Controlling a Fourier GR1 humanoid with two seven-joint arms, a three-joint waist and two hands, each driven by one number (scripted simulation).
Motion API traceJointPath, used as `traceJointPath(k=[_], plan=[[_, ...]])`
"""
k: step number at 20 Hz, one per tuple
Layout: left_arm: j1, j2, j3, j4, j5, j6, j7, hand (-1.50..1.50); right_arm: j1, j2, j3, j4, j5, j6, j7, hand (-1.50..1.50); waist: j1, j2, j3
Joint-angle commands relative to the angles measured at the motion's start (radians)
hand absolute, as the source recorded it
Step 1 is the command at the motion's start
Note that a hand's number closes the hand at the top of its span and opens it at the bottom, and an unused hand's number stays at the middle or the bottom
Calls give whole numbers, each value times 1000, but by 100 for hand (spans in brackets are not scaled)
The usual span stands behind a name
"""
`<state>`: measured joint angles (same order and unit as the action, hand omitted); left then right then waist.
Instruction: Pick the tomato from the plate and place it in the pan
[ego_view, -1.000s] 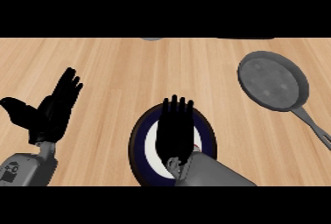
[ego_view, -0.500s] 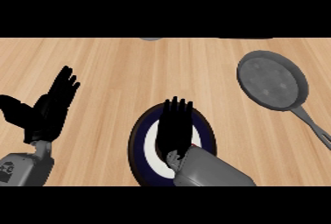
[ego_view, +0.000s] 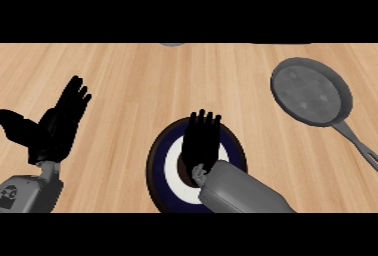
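Early days on this one, I'd say. The right hand (ego_view: 201, 142) sits low over the plate (ego_view: 157, 160), fingers stretched out flat and pointing away, not curled round anything I can see. The tomato itself doesn't show. My guess is it's under that palm, on the plate's white middle, but I can't tell. The left hand (ego_view: 55, 130) is off to its left, open, fingers up, resting. The pan (ego_view: 310, 92) lies well beyond the right hand, up and to its right on the tabletop (ego_view: 148, 75) — no tomato in it. So grasp, lift, carry and drop all look left to do.
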<state>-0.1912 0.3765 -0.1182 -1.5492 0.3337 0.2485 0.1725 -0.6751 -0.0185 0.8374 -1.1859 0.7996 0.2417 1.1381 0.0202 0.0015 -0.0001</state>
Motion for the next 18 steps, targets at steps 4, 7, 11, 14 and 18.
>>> traceJointPath(k=[4,7,11,14,18], plan=[[-13,-44,2,42,-32,-1,-28,0,10,18,31,99,-27,-128,100,-150,-9,1,0],[34,-34,17,4,-31,-35,-36,0,-43,18,65,122,-103,-140,88,150,0,0,0],[13,-32,51,32,-39,-64,-30,0,-89,18,52,284,-56,-210,-105,150,-2,2,0],[-37,-46,60,35,-56,-35,27,0,-81,18,75,217,-66,-194,-44,150,-9,0,0],[63,-44,77,-22,-47,-79,-16,0,-69,18,111,216,-64,-258,-50,150,-5,-1,0]])
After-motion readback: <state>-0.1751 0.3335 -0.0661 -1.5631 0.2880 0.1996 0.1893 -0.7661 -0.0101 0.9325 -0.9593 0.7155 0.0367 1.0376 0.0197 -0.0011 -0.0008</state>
